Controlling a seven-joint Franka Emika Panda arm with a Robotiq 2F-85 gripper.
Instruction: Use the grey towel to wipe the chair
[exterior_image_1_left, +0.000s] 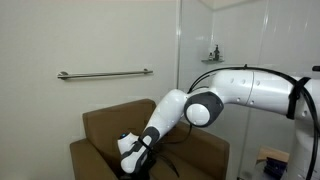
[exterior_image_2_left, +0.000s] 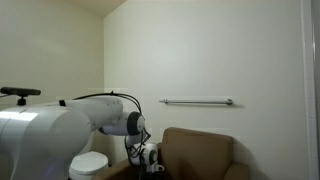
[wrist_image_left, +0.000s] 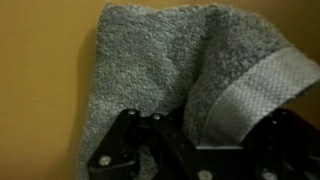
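The grey towel (wrist_image_left: 150, 60) fills most of the wrist view, rumpled and pressed on the tan surface of the chair (wrist_image_left: 40, 90). My gripper (wrist_image_left: 200, 125) has its black fingers on either side of a raised fold and the woven hem of the towel, and seems shut on it. In both exterior views the arm reaches down onto the chair (exterior_image_1_left: 105, 125) (exterior_image_2_left: 205, 150), with the gripper low over the seat (exterior_image_1_left: 135, 160) (exterior_image_2_left: 150, 160). The towel is hidden by the arm there.
A metal grab bar (exterior_image_1_left: 105, 74) (exterior_image_2_left: 198, 101) is fixed on the wall behind the chair. A white round object (exterior_image_2_left: 90, 163) stands beside the chair. A shelf with small items (exterior_image_1_left: 213, 57) is at the back.
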